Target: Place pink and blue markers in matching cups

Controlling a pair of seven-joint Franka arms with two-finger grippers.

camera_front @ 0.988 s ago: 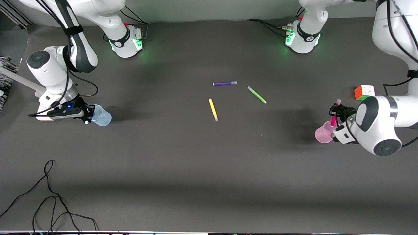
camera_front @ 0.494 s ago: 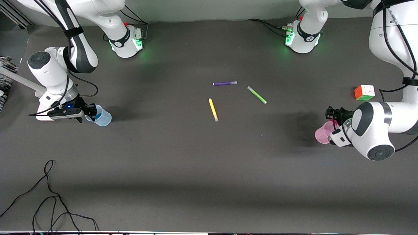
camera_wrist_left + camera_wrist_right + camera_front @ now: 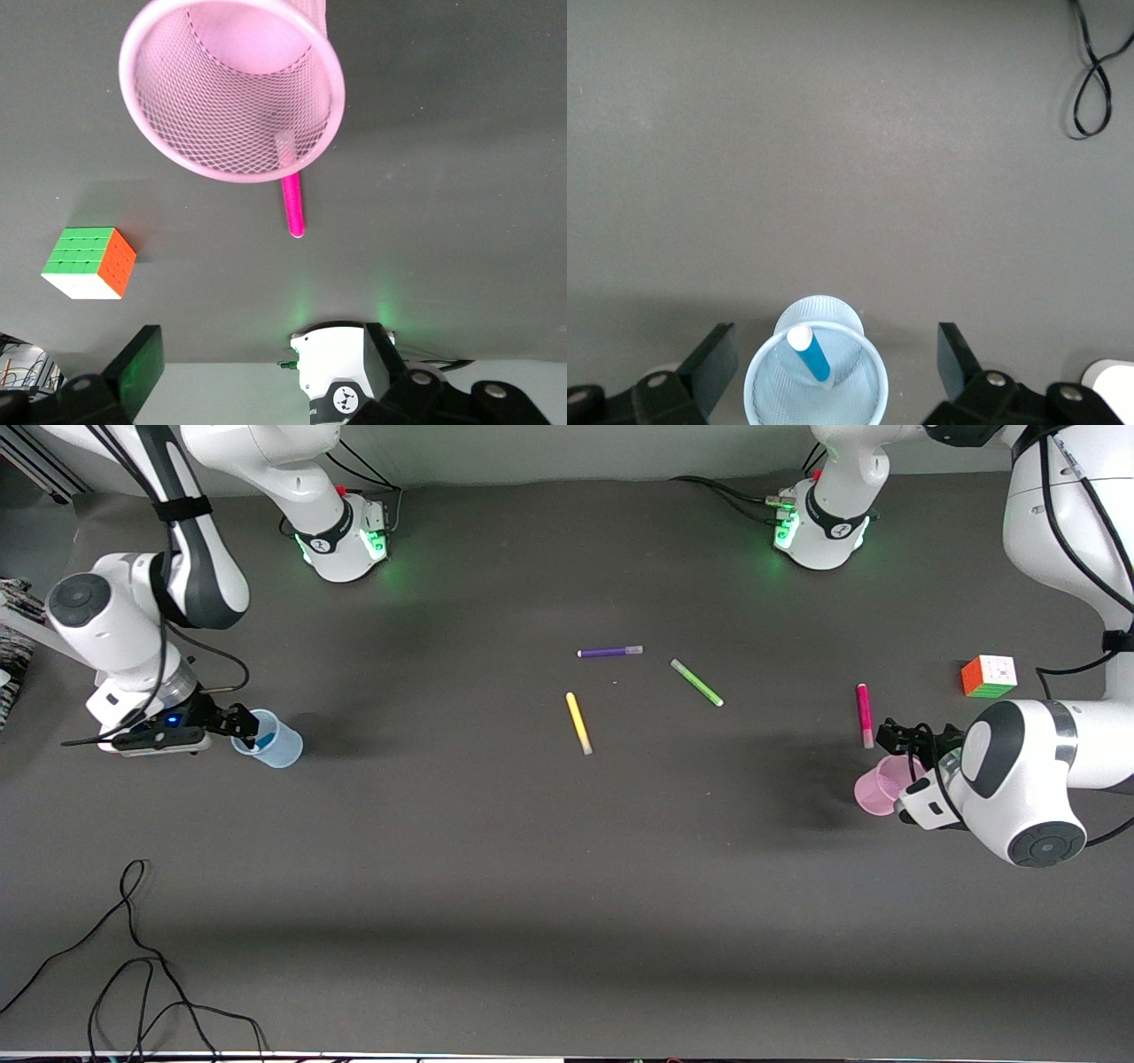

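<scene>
Seen from the high front camera, the right end effector (image 3: pixel 241 724) hangs over the light-blue cup (image 3: pixel 270 740) at the right arm's end of the counter (image 3: pixel 532 868), about mid-height in the frame. Its fingers are spread wide and grip nothing. The right wrist view shows the blue marker (image 3: pixel 811 354) inside that cup (image 3: pixel 755 381), leaning against the wall with its pale cap uppermost.

At the left arm's end of the counter, also near mid-height in the frame, the left end effector (image 3: pixel 905 740) is poised over the pale pink mesh cup (image 3: pixel 875 790). Its fingers are likewise parted and empty. The pink marker (image 3: pixel 864 715) is not in the cup: it lies flat on the counter just beside it, a little farther from the front camera. In the left wrist view the marker (image 3: pixel 291 208) is seen partly through the mesh of the pink cup (image 3: pixel 159 150), its pale end veiled by the cup's wall.

Three other pens lie loose near the center of the front frame, slightly above the middle. The purple pen (image 3: pixel 609 652) is farthest from the camera, the green pen (image 3: pixel 696 682) is beside it toward the left arm's end, and the yellow pen (image 3: pixel 578 723) is nearest the camera. A colored puzzle cube (image 3: pixel 989 676) sits at the left arm's end, higher in the frame than the pink cup. It appears again in the left wrist view (image 3: pixel 89 263). A black cable (image 3: pixel 133 957) curls across the lower corner of the frame at the right arm's end.
</scene>
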